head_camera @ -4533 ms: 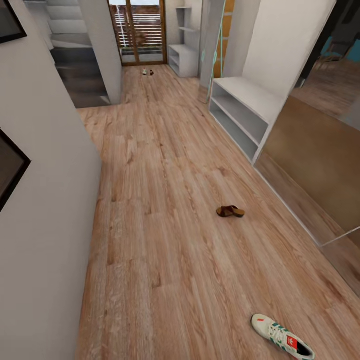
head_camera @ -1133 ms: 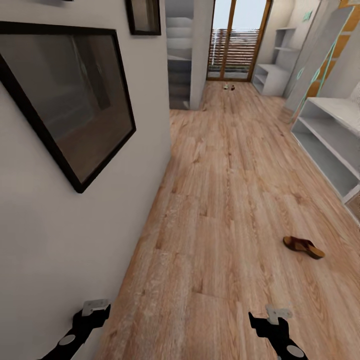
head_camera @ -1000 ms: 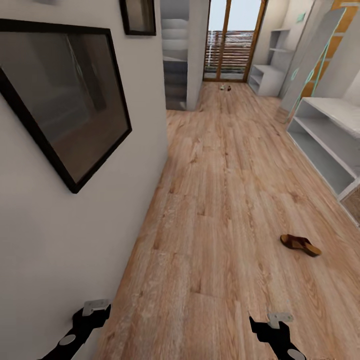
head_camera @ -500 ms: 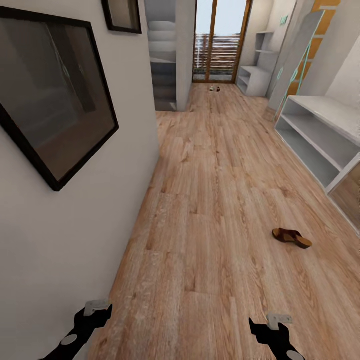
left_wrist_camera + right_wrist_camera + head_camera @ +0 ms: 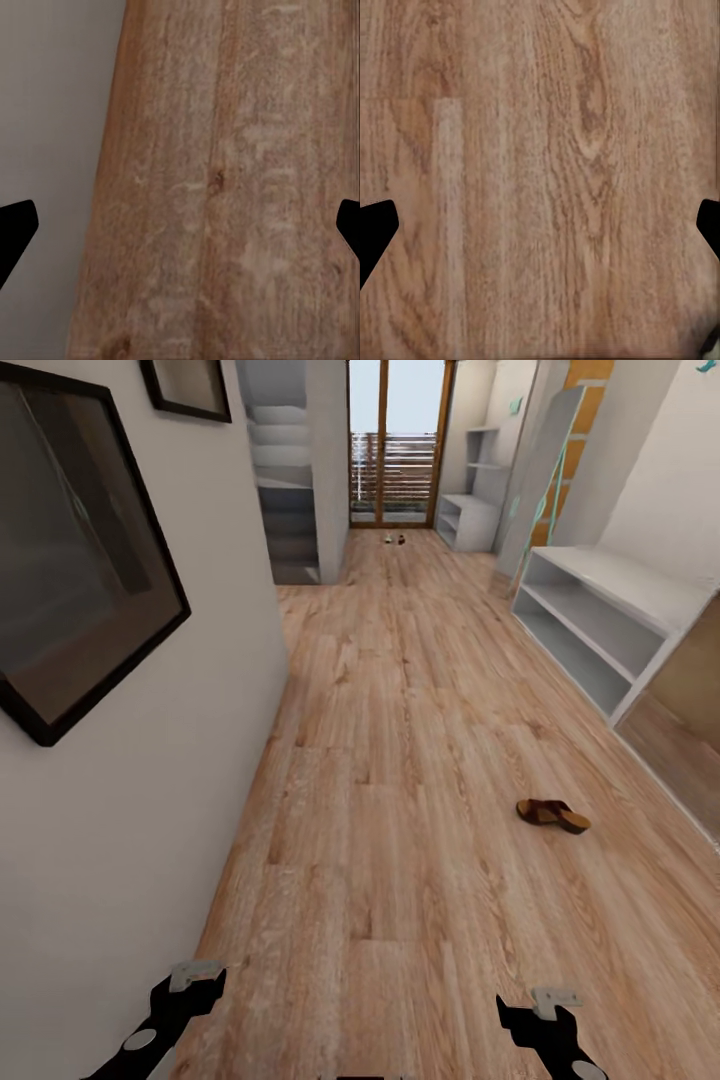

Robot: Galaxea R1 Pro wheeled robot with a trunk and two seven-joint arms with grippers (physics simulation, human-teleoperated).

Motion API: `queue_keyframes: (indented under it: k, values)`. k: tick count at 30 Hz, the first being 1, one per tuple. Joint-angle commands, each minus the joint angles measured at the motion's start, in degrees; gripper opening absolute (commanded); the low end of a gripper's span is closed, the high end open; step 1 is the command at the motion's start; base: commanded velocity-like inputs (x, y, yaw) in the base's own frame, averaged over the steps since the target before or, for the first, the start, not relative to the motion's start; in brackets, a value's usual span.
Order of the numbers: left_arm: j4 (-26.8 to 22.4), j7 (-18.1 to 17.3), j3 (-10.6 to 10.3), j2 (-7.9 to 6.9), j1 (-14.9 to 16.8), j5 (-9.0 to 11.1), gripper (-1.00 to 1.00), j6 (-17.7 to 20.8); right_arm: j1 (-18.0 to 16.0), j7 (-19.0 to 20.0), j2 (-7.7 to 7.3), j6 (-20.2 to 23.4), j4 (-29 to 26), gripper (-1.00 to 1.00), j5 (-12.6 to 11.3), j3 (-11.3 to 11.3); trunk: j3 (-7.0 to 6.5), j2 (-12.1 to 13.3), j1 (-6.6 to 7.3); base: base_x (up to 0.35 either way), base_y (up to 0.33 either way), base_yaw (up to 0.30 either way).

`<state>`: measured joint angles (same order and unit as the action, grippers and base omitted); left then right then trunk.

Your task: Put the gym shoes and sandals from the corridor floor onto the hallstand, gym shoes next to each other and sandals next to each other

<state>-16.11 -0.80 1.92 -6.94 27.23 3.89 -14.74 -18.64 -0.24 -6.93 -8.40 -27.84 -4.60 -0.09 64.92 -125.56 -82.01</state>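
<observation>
Corridor floor (image 5: 400, 690) runs up the middle of the head frame, wood planks. One sandal (image 5: 552, 815) lies on it, right of centre, lower half of frame, alone, well apart from anything. Hallstand (image 5: 600, 622) sits at right, upper half, against the wall: bench top and the open shelves under it look bare from here. Far up the frame, near top centre by the glazed door (image 5: 390, 450), two tiny items (image 5: 394, 539) sit side by side on the floor; too small to tell what they are. A second grey shelf unit (image 5: 470, 510) stands right of the door, shelves look bare too. White wall (image 5: 120, 840) fills the left side with a dark-framed picture (image 5: 70, 560) at upper left. Left gripper (image 5: 178, 1005) at bottom left, right gripper (image 5: 540, 1025) at bottom right, both over bare floor. Wrist views: left gripper (image 5: 180, 229) and right gripper (image 5: 540, 229) each have fingertips spread to the frame edges, jaws wide apart, nothing between them but planks and, in the left view, a strip of wall.
</observation>
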Motion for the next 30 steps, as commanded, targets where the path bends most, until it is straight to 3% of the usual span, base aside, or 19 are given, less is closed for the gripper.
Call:
queue_keyframes:
  k: [1,13,23,30]
  values:
    - [0.03,-0.08,0.02,0.0,0.01,0.41,1.0,-0.17,-0.05,-0.03,0.01,-0.21,0.04,1.0,-0.47,0.09,0.16,-0.43,-0.22,0.0,0.0,-0.233]
    - [0.03,-0.08,0.02,0.02,0.01,0.42,1.0,-0.2,-0.03,-0.03,0.11,-0.21,-0.17,1.0,-0.5,0.05,1.61,-5.24,-2.85,0.0,0.0,-0.226]
    - [0.03,-0.08,0.02,0.08,0.01,0.42,1.0,-0.22,-0.02,0.06,0.14,-0.21,-0.2,1.0,-0.43,0.13,3.21,-9.25,-5.05,0.0,0.0,-0.071]
    - [0.03,-0.1,0.02,0.28,0.01,0.42,1.0,-0.33,-0.05,0.28,0.1,-0.21,-0.15,1.0,-0.35,0.17,3.19,-9.25,-5.05,0.0,0.0,-0.011]
